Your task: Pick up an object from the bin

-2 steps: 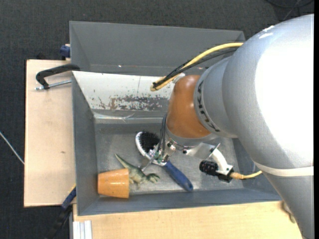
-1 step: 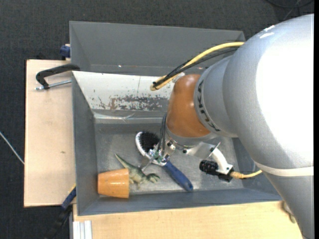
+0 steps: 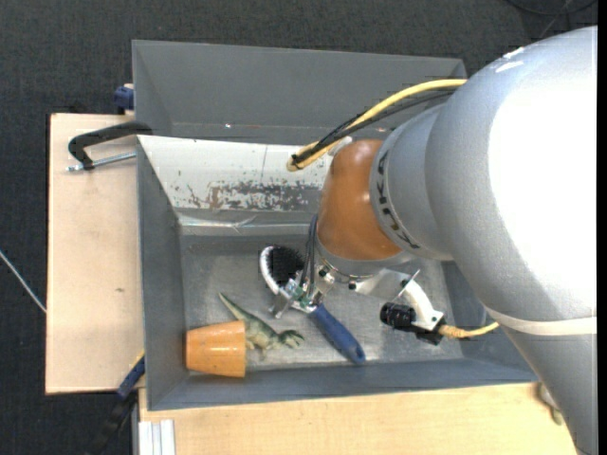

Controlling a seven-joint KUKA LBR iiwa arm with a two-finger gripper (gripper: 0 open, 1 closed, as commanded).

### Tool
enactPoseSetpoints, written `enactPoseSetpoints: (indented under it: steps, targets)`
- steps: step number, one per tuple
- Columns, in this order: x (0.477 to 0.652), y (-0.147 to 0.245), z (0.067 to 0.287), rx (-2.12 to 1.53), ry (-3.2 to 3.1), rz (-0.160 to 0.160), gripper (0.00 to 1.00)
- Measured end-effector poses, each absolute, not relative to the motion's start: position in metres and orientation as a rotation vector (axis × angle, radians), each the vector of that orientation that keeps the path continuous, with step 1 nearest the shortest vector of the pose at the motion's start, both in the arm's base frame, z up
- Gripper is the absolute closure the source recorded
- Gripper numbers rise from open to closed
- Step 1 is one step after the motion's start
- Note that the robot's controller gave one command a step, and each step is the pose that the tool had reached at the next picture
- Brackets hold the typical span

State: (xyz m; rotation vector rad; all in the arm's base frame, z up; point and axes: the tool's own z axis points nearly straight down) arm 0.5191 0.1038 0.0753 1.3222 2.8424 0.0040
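Note:
My gripper (image 3: pixel 296 297) is down near the bin floor, in the middle of the bin. It sits over the neck of a brush (image 3: pixel 337 335) whose blue handle runs to the lower right. The brush's white head with black bristles (image 3: pixel 276 265) lies just up-left of the gripper. A green toy dinosaur (image 3: pixel 263 329) lies right below and to the left of the gripper, its long tail pointing up-left. An orange cup (image 3: pixel 216 349) lies on its side at the front left, touching the dinosaur.
The arm and its orange cover hide the right half of the bin. A black and white fitting on a yellow cable hangs from the arm at the right. The bin's sloped back wall rises just behind the brush head.

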Motion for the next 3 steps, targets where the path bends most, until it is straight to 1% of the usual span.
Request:
enactPoseSetpoints:
  steps: [1,2,3]
  targets:
    - [0.520,0.104,0.101,1.321,2.847,0.004,1.00]
    - [0.520,0.105,0.107,1.319,2.849,0.003,1.00]
    - [0.521,0.106,0.165,1.314,2.848,0.007,1.00]
